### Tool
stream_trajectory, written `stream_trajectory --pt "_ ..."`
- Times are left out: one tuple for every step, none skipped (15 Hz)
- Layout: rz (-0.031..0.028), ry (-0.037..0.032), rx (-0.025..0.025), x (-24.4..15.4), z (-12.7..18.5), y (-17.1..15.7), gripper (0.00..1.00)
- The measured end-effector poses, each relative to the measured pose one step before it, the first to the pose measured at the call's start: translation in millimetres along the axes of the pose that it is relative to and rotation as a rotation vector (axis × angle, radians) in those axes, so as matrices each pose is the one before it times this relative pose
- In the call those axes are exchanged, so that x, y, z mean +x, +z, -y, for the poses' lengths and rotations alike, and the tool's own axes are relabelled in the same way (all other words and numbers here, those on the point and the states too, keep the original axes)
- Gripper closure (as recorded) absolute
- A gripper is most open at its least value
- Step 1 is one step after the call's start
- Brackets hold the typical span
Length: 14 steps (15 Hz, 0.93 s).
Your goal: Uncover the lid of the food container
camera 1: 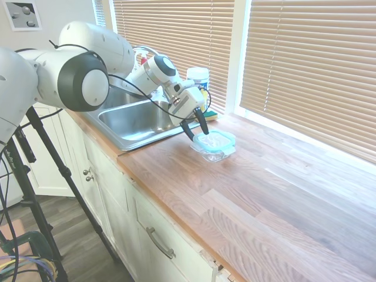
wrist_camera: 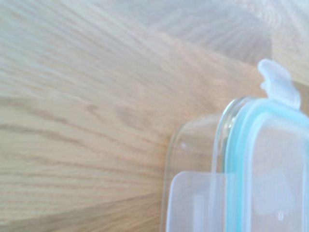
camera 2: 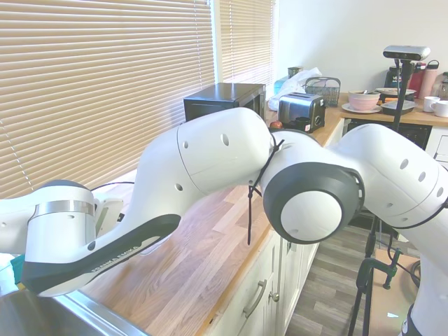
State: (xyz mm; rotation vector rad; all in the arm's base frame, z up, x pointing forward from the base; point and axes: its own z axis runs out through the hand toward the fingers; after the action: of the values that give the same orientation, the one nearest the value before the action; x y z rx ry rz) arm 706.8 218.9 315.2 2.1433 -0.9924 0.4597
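The lid [camera 1: 217,140], clear with a teal rim, sits flat and squarely on the clear food container [camera 1: 215,154] on the wooden counter [camera 1: 282,200] beside the sink. My gripper [camera 1: 200,135] reaches down from the left, its dark fingers [camera 1: 190,130] open at the lid's near-left edge. Close up in the wrist view, the lid's teal rim [wrist_camera: 236,159] sits on the container's clear rim [wrist_camera: 170,159], and a clip flap [wrist_camera: 279,83] sticks out. In the second exterior view the arm hides the gripper and container.
A steel sink [camera 1: 138,120] lies just left of the container. Behind it stand a white wipes canister [camera 1: 198,79] and a yellow-green sponge [camera 1: 210,116]. Window blinds line the back. A microwave [camera 2: 224,98] and a toaster [camera 2: 301,108] sit at the counter's far end.
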Motion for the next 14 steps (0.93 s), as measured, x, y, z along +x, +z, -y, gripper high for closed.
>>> stream_trajectory --pt "-0.00427 -0.00032 0.00003 0.51 0.06 0.13 1.0" --pt "-0.00342 -0.00009 0.0006 0.62 0.03 0.11 1.0" --pt "-0.00172 0.00038 -0.00011 0.51 -0.06 0.26 1.0" --pt "-0.00031 0.00048 -0.00071 0.46 -0.1 0.53 1.0" --pt "0.00021 0.00002 -0.00058 0.06 0.06 0.47 1.0" --pt "0.00005 -0.00004 -0.00024 -0.01 0.04 0.17 1.0" --pt "-0.00022 0.00011 -0.00012 0.11 -0.03 0.08 1.0" --pt "-0.00001 0.00047 -0.00045 0.37 -0.11 0.35 1.0" --pt "-0.0004 0.00057 -0.00061 0.5 -0.14 0.44 1.0" --pt "-0.00099 0.00055 0.00003 0.43 -0.11 0.01 1.0" --pt "-0.00079 0.00092 0.00145 0.41 -0.13 -0.87 1.0" --pt "-0.00059 0.00168 0.00342 0.65 -0.17 -1.87 1.0" --pt "0.00388 0.00194 0.00544 0.73 -0.32 -2.46 1.0" --pt "0.01058 0.00285 0.00664 0.83 -0.8 -2.58 1.0"
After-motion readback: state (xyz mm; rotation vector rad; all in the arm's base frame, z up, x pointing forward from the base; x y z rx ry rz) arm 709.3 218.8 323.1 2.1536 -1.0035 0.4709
